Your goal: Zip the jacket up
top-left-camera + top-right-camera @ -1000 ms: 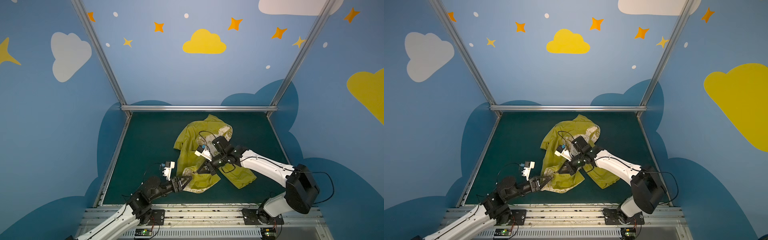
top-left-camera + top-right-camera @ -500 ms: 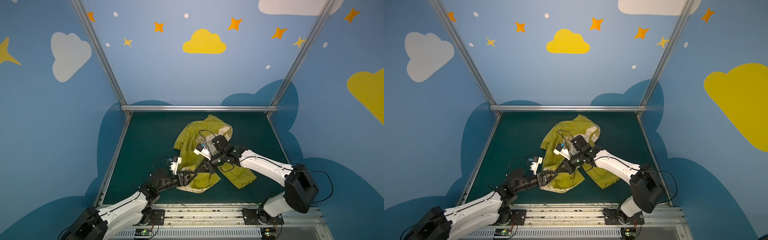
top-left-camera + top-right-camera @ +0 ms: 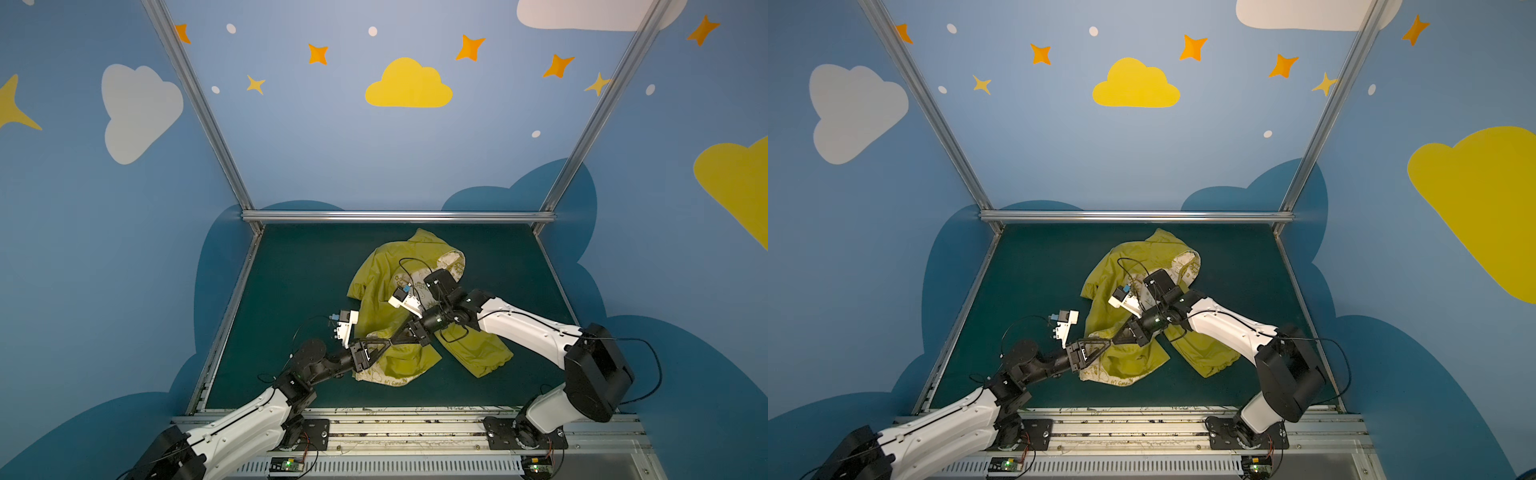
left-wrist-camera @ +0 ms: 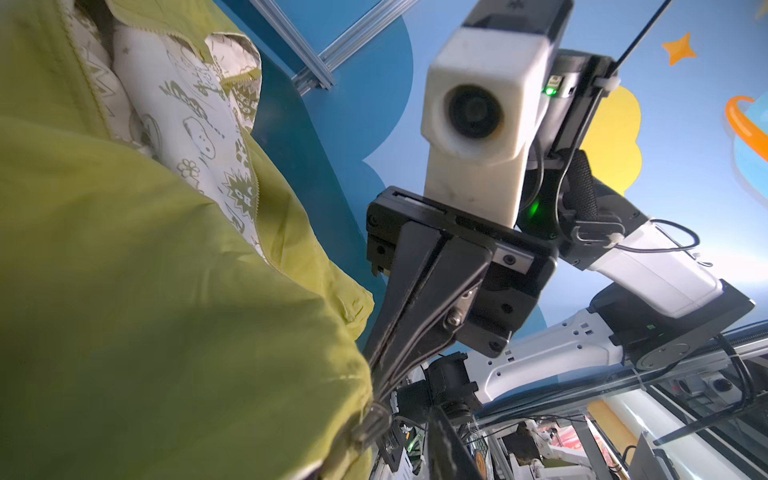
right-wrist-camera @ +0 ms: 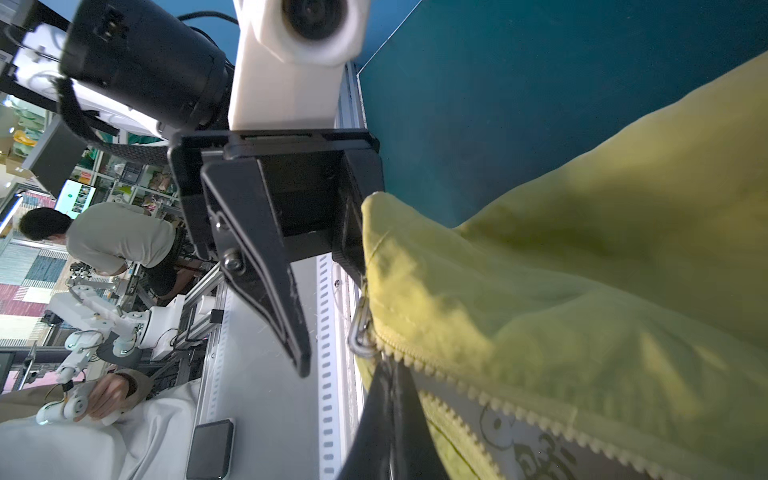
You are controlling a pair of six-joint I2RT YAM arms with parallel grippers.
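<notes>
The mustard-yellow jacket (image 3: 382,291) (image 3: 1104,291) lies crumpled on the green mat, its cream printed lining (image 4: 187,112) showing at the open front. My right gripper (image 3: 392,341) (image 5: 388,370) is shut on the jacket's zipper edge, lifting it just beside the metal zipper pull (image 5: 360,332) (image 4: 374,419). My left gripper (image 3: 384,345) (image 3: 1105,345) meets it tip to tip from the front left. In the right wrist view one left finger (image 5: 291,324) stands clear of the pull, and the other is hidden behind the fabric. The zipper teeth (image 5: 498,399) are apart.
A sleeve (image 3: 478,353) trails to the front right under the right arm. Bare green mat (image 3: 299,291) lies to the left of the jacket. Metal rails edge the mat at the back (image 3: 395,216) and front (image 3: 415,428).
My left arm has reached forward and right to the jacket's lifted edge, and its jaws have narrowed around it. The right gripper has kept its hold in place.
</notes>
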